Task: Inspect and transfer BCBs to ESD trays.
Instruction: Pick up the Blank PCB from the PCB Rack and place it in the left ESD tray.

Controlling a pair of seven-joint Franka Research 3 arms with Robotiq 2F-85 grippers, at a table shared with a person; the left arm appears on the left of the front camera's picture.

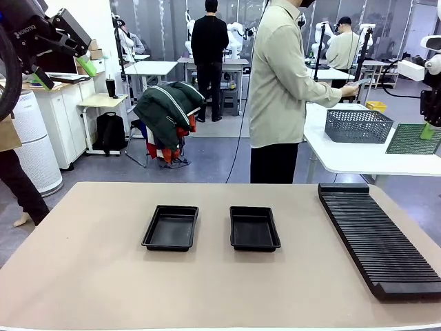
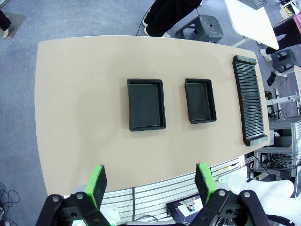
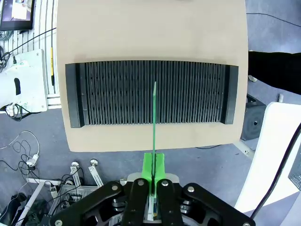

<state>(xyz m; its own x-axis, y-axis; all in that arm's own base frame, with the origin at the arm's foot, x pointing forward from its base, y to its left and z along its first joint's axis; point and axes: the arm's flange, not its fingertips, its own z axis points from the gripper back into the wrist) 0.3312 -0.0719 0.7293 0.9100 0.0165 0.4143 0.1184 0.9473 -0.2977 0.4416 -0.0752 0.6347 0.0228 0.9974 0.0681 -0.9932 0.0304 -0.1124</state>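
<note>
Right jaws are clamped on one BCB (image 3: 154, 117), held edge-on above the slotted rack (image 3: 117, 94). Left jaws stand wide, empty. Both ESD trays (image 2: 146, 104), far below them, lie bare (transfer hardly begun, I judge).

- The floor (image 1: 207, 155) is grey and smooth.
- A wide tan bench (image 1: 89, 276) with round corners is at the front.
- A white table (image 1: 344, 155) stands to the right, with a grey mesh basket (image 1: 358, 126) on it.
- White cupboards (image 1: 65, 121) stand along the left wall, with a small desk (image 1: 103, 102) beside them.
- A black backpack (image 1: 110, 132) sits on the floor under that desk.
- A green jacket (image 1: 167, 105) hangs over a chair.
- More white tables (image 1: 150, 67) stand far back.
- A grey stool (image 2: 207, 26) stands past the bench.
</note>
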